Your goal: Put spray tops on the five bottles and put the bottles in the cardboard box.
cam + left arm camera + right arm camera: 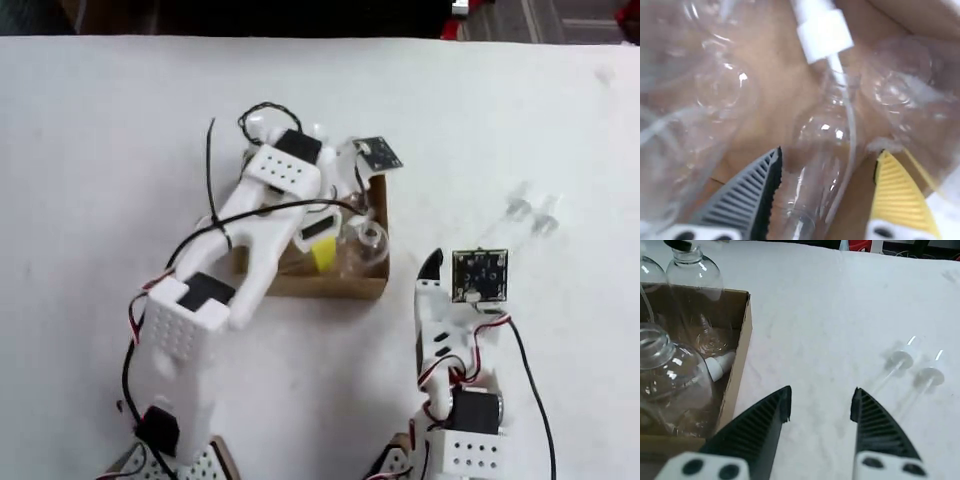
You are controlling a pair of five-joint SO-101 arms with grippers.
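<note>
Most of the cardboard box [335, 287] hidden under the left arm [250, 225], spray tops [517, 208] on the bench [500, 110] faint and blurred, nearest bottle [670, 385] cut by the edge.

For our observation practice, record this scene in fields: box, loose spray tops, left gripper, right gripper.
box: cardboard box, clear bottles inside
loose spray tops: two, on the table, apart from the box
left gripper: open in the box, fingers either side of one bottle
right gripper: open above the table, between box and spray tops

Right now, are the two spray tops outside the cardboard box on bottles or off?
Off. Both spray tops lie loose on the table, apart from the cardboard box, with no bottle attached to either.
</note>
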